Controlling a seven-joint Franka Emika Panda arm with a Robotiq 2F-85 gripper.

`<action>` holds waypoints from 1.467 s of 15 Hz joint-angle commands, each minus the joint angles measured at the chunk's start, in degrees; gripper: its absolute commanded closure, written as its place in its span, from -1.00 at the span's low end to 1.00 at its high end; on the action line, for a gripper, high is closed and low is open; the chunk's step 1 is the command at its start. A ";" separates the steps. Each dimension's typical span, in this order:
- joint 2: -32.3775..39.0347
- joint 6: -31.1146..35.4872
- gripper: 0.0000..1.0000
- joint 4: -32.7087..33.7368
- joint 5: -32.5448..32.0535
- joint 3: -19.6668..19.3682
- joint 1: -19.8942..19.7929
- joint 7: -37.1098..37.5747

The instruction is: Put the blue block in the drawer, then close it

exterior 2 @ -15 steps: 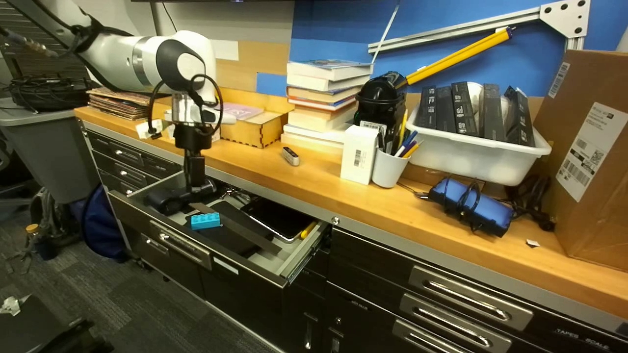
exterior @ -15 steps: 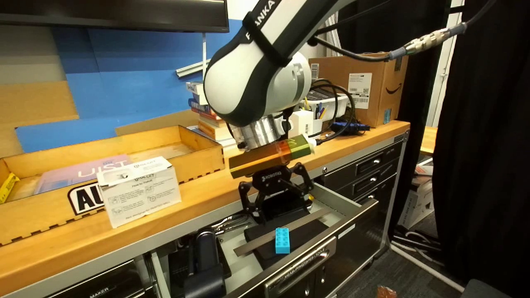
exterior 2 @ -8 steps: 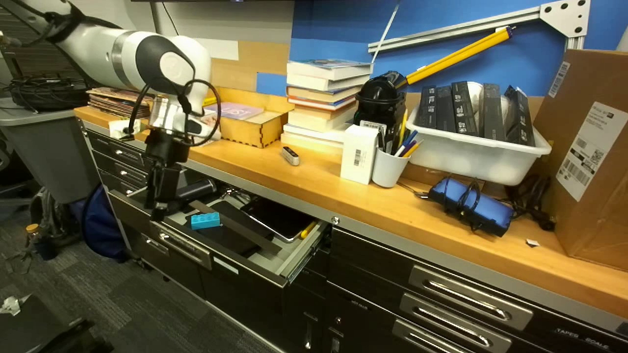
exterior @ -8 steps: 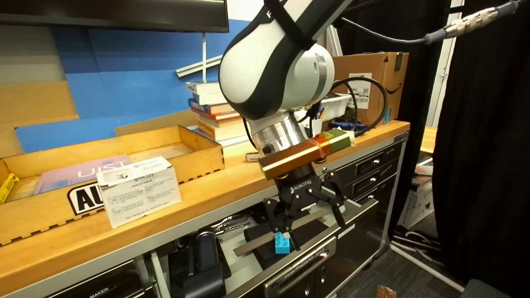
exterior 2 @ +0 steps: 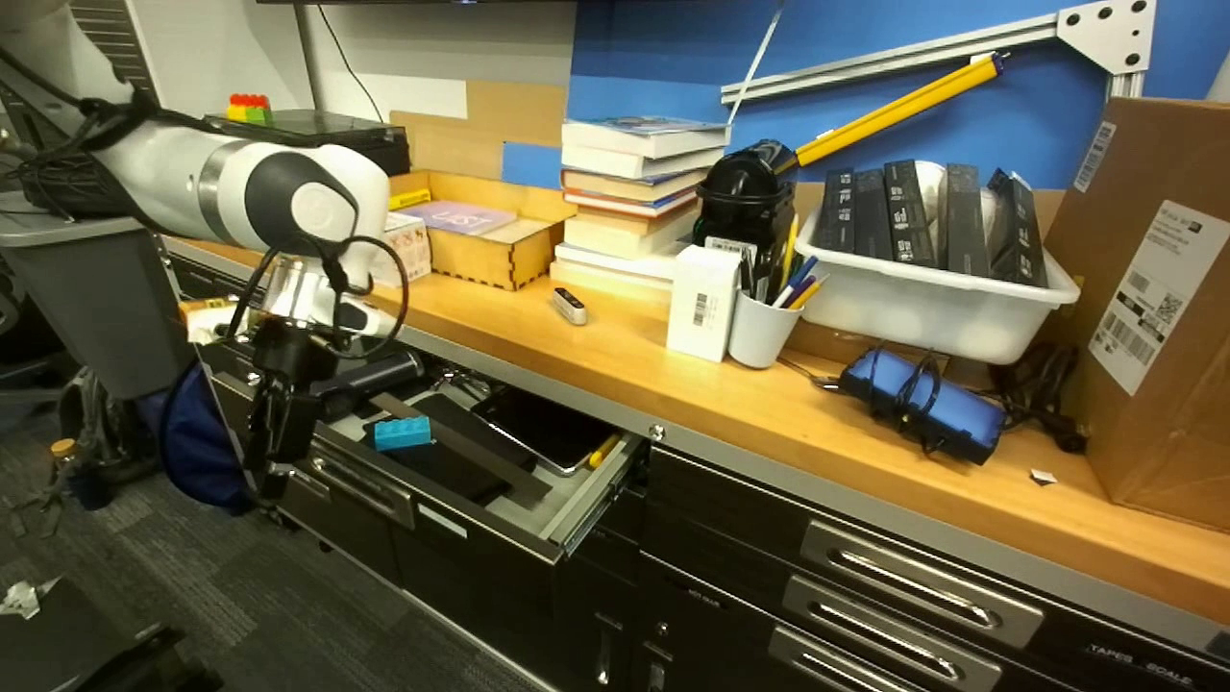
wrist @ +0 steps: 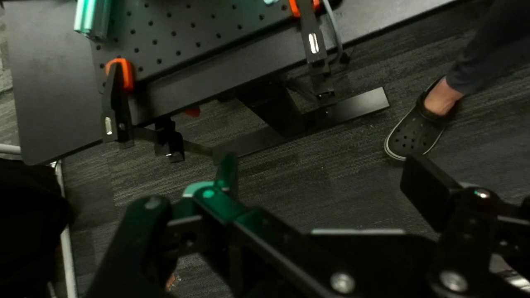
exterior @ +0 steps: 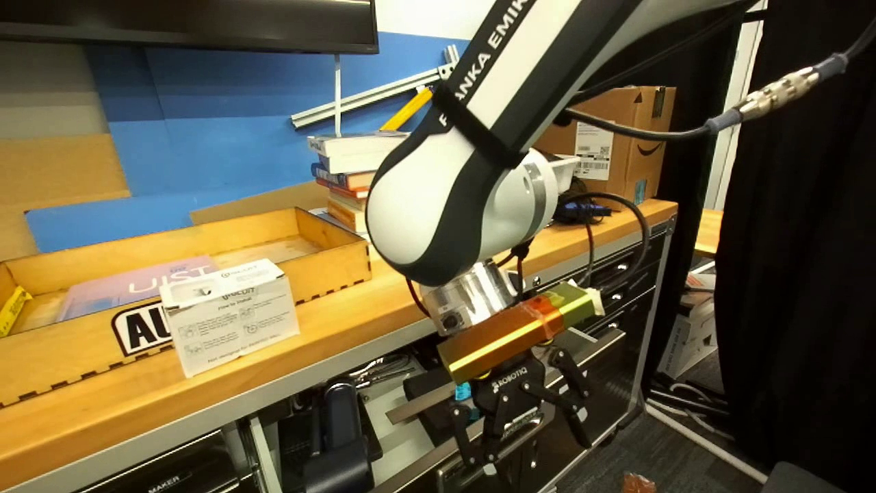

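The small light-blue block (exterior 2: pixel 403 433) lies on dark items inside the drawer. In an exterior view the block (exterior: pixel 463 392) is mostly hidden behind my gripper. The wide drawer (exterior 2: pixel 500 550) is pulled open; its pale grey interior (exterior: pixel 400 448) shows. Its silver bar handle (exterior 2: pixel 357 488) is on the dark front. My gripper (exterior: pixel 537 453) is open and empty, pointing down in front of the drawer front near the handle. It shows in an exterior view at the drawer's front edge (exterior 2: pixel 271 481). In the wrist view the spread fingers (wrist: pixel 321 176) have only carpet between them; block and drawer are out of view.
A wooden tray (exterior: pixel 328 263) and white box (exterior: pixel 233 318) stand on the counter above. A ruler (exterior 2: pixel 461 450) and a dark cylindrical item (exterior: pixel 341 424) lie in the drawer. The wrist view shows a black table (wrist: pixel 198 93) and a person's shoe (wrist: pixel 416 128).
My gripper moved from above the drawer's inside, out over its front edge and down in front of it. The fingers stay open. The block and drawer have not moved.
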 commanded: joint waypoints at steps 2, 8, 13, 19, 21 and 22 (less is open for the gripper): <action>5.01 10.91 -1.00 1.31 1.05 1.04 1.48 3.83; 10.55 19.68 -1.00 6.83 -3.79 0.73 5.63 9.97; 16.22 22.27 -1.00 16.28 -9.60 -0.73 8.51 15.07; 24.16 24.38 -1.00 27.29 -14.07 -3.52 11.57 18.92; 25.24 25.17 -1.00 29.31 -14.42 -4.25 12.49 19.34; 25.32 25.42 -1.00 29.77 -14.84 -4.65 12.99 19.59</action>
